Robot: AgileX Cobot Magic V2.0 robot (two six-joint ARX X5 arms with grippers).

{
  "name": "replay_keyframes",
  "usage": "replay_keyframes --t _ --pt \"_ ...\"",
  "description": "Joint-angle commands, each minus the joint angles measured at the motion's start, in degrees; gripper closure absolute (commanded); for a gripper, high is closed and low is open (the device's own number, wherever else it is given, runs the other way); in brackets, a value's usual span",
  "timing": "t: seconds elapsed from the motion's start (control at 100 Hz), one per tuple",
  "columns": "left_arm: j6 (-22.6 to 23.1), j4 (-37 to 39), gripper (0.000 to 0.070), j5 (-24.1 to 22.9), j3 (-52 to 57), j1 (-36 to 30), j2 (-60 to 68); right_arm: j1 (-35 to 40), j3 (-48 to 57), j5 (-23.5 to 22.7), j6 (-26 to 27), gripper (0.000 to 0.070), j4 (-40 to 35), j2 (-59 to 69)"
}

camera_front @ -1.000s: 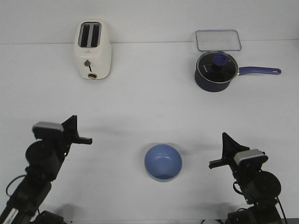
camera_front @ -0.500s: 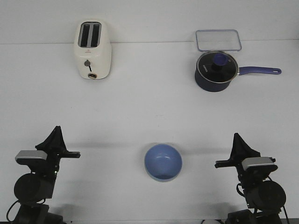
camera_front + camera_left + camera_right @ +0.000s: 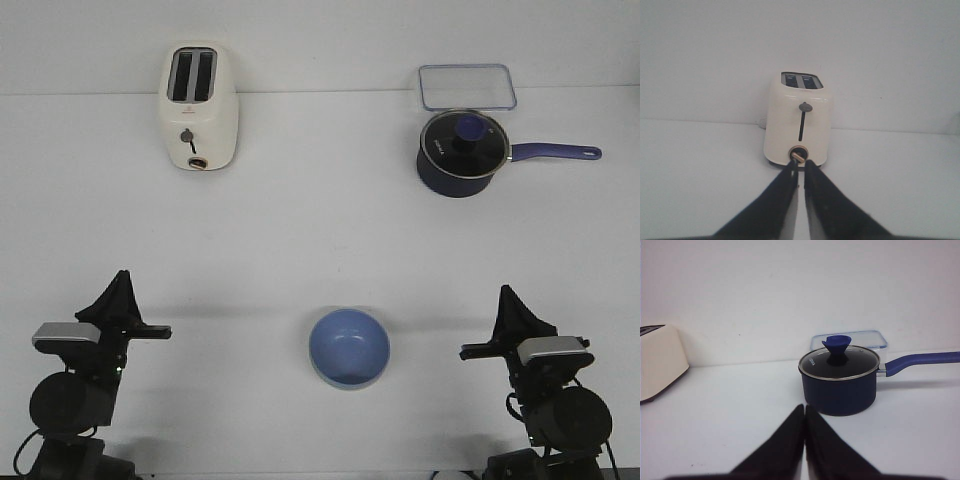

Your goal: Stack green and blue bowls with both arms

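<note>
Between both arms, blue bowl mouth-up

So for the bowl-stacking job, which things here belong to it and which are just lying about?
Belongs to the job:
- blue bowl, with no green bowl to be seen
- left gripper and right gripper, both away from the bowl

Just lying about:
- toaster
- saucepan with glass lid
- clear container behind it

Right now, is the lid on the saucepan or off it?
On. The glass lid sits flat on the saucepan rim, its blue knob up, in both the front and right wrist views.
</note>
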Motion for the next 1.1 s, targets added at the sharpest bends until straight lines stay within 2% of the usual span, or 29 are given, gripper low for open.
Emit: replay_keyframes --t 0.0,0.1,0.16,0.44,1.09 --pt "-0.5 -0.2 0.0685 1.6 -1.3 2.1 -1.9 0.0 0.0 0.2 -0.7 0.07 0.8 0.0" --pt "-1.0 -0.8 0.0686 10.4 -5.3 7.4 -6.3 0.0 0.0 0.2 -0.7 0.07 0.8 0.0" --pt "-1.0 -0.9 0.0686 12.4 -8.1 9.7 -9.3 0.0 0.0 0.2 -0.7 0.07 0.8 0.0" --pt "0.4 -6.9 0.0685 13.7 -16.5 14.4 -22.0 0.0 0.0 0.2 -0.7 0.07 0.9 0.0" --pt "-0.4 -7.1 0.0685 14.3 -19.2 15.4 -21.9 0.0 0.0 0.2 -0.7 0.07 1.0 0.0"
